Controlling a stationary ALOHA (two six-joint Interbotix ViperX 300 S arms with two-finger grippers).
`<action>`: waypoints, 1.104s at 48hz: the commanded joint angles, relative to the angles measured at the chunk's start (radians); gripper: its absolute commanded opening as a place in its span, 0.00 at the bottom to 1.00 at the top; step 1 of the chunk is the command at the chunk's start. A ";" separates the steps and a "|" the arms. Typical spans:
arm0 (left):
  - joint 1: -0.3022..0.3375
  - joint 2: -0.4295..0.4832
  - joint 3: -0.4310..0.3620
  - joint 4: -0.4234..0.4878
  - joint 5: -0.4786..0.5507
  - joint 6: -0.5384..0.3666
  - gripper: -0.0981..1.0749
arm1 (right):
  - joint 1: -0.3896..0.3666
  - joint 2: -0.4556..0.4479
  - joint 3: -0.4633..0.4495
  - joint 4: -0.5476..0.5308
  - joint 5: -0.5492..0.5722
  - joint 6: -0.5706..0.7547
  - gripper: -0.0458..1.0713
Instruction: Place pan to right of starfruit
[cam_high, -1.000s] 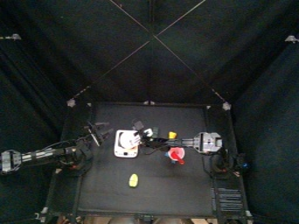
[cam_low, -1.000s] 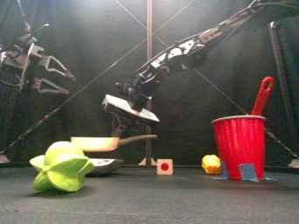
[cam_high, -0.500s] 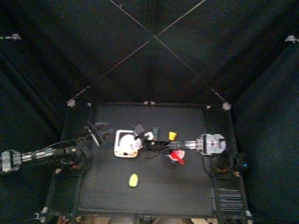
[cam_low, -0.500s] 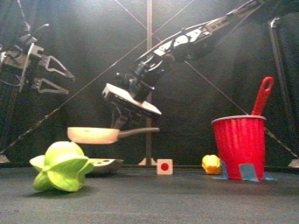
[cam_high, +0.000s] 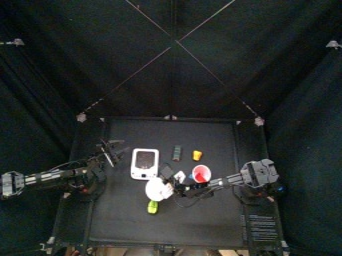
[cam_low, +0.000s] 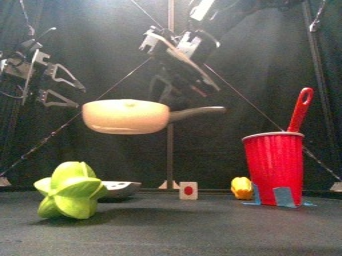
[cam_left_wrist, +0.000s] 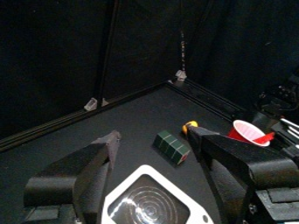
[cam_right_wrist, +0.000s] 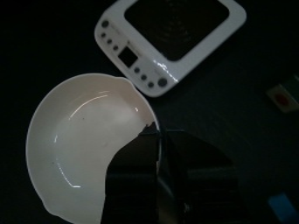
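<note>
Gripping the dark handle, the right gripper (cam_low: 187, 72) has its fingers pinched on the pan (cam_low: 127, 116), which hangs level in the air, clear of the table (cam_low: 201, 228). From those fingers the bowl extends away toward the left arm's side, above the starfruit (cam_low: 70, 190). From above, the pan (cam_high: 160, 188) sits just beside the starfruit (cam_high: 152, 206). Beyond the bowl, past the fingertips, lies the white slab (cam_right_wrist: 173, 35). The red cup (cam_low: 274, 167) stands on the right arm's side. The left gripper (cam_left_wrist: 158, 171) rests with fingers spread, the slab (cam_left_wrist: 152, 203) lying between them, a small dark block (cam_left_wrist: 174, 145) just ahead.
</note>
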 joint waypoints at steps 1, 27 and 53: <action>-0.002 0.003 -0.012 0.002 -0.003 0.000 0.90 | 0.058 -0.075 0.023 0.021 0.043 0.003 0.42; -0.002 0.003 -0.014 -0.012 -0.003 -0.002 0.90 | 0.244 -0.218 0.179 0.258 0.147 0.003 0.42; 0.002 0.003 -0.014 -0.014 -0.003 -0.002 0.90 | 0.288 -0.133 0.275 0.239 0.127 0.002 0.44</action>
